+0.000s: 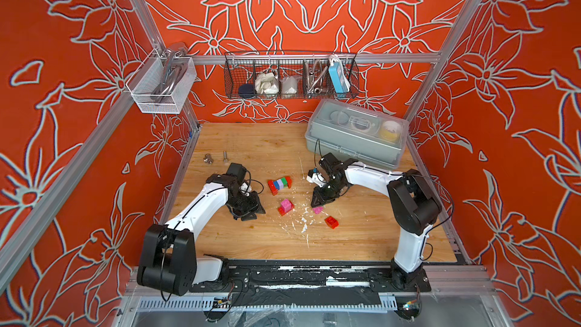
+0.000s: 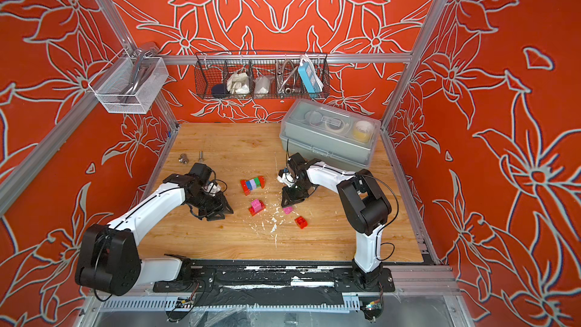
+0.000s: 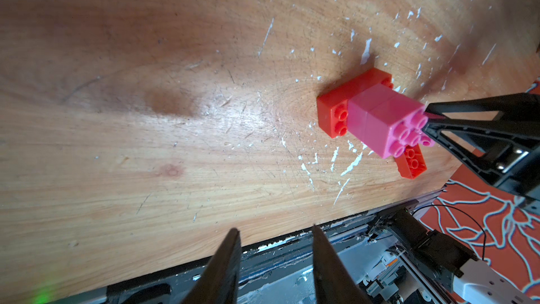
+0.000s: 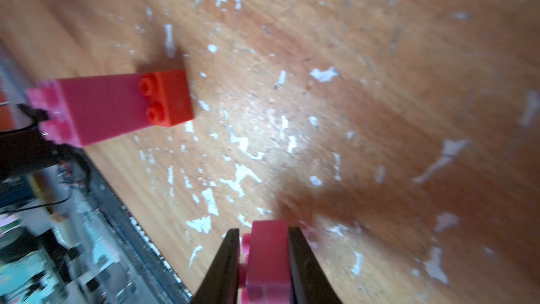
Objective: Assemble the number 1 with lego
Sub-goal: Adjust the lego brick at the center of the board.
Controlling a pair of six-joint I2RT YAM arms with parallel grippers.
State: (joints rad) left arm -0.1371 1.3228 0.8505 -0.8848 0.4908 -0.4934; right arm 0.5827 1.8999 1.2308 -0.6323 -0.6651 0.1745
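A row of lego [image 1: 279,184] [image 2: 252,184], red, blue, lilac, green and red, lies mid-table. In front of it stands a pink-on-red stack [image 1: 285,206] [image 2: 257,206] [image 3: 377,118] [image 4: 111,106]. My right gripper [image 1: 316,204] [image 2: 285,204] [image 4: 264,231] is shut on a single pink brick [image 1: 318,210] [image 4: 267,258] low over the wood, just right of the stack. A loose red brick [image 1: 331,222] [image 2: 301,222] lies further right. My left gripper [image 1: 256,209] [image 2: 225,209] [image 3: 274,229] hangs open and empty, left of the stack.
A grey plastic box [image 1: 355,139] stands at the back right, close behind the right arm. Metal bolts [image 1: 209,158] lie at the back left. A wire basket [image 1: 290,77] and a white mesh basket [image 1: 160,86] hang on the frame. White flecks [image 1: 303,226] mark the wooden table [image 1: 251,246].
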